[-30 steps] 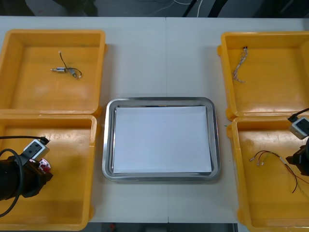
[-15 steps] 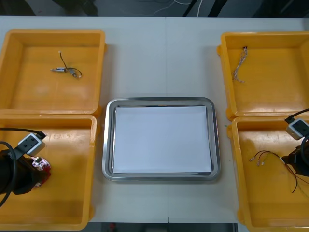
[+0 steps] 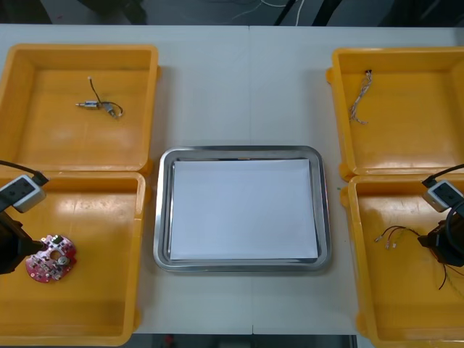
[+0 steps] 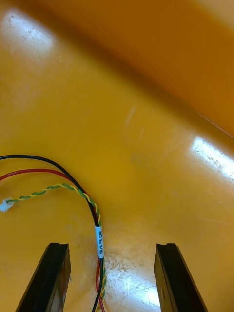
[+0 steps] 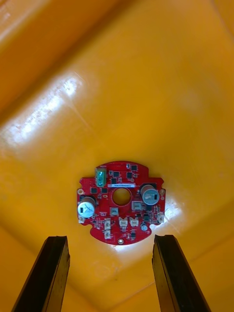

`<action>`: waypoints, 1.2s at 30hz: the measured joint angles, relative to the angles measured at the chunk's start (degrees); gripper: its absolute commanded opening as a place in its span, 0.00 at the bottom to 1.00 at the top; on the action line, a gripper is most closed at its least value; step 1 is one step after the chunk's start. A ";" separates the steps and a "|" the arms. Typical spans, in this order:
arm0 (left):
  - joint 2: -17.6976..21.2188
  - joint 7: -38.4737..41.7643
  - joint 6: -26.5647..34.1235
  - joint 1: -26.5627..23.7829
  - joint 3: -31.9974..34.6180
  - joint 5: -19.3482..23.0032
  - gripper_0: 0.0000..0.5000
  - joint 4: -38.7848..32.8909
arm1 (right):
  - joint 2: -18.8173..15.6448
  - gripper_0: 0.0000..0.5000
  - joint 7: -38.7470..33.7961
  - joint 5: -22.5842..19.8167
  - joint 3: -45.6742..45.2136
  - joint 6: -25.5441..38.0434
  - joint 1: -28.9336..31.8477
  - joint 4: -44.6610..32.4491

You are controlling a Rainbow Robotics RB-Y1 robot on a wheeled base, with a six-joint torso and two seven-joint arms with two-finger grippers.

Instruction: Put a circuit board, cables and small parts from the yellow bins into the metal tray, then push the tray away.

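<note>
A round red circuit board (image 3: 51,259) lies flat on the floor of the near left yellow bin (image 3: 109,190). My left gripper (image 5: 109,239) hangs open above it, its fingers (image 5: 54,273) standing to either side of the board (image 5: 121,202) without touching it. In the near right yellow bin (image 3: 362,217) lies a red and yellow cable (image 3: 395,235). My right gripper (image 4: 112,246) is open low over that bin's floor, and the cable (image 4: 73,187) runs in between its fingers (image 4: 168,273). The metal tray (image 3: 163,210), white inside, sits between the bins.
The far left yellow bin (image 3: 138,58) holds a small metal part with a black cable (image 3: 99,106). A twisted cable (image 3: 360,94) lies in the far right yellow bin (image 3: 344,65). Both arms stand at the table's outer edges.
My left arm has drawn back to the left, uncovering the circuit board, which now lies in plain sight. My right arm has shifted slightly over the red and yellow cable.
</note>
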 measured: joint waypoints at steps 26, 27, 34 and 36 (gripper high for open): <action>-0.22 0.00 -6.85 -8.98 -9.08 -0.08 1.00 14.63 | 0.12 1.00 0.00 2.58 1.65 -2.18 1.52 0.47; -0.22 0.00 -7.20 -8.99 -9.65 -0.31 1.00 14.63 | 0.12 1.00 0.00 2.58 1.66 -2.19 1.51 0.82; -0.23 0.00 -8.69 -9.02 -12.43 -2.11 1.00 14.64 | 0.12 1.00 -0.01 2.54 1.69 -2.20 1.51 2.26; -0.23 0.00 -8.79 -9.02 -12.91 -2.60 1.00 14.64 | 0.12 1.00 -0.01 2.53 1.77 -2.22 1.51 2.26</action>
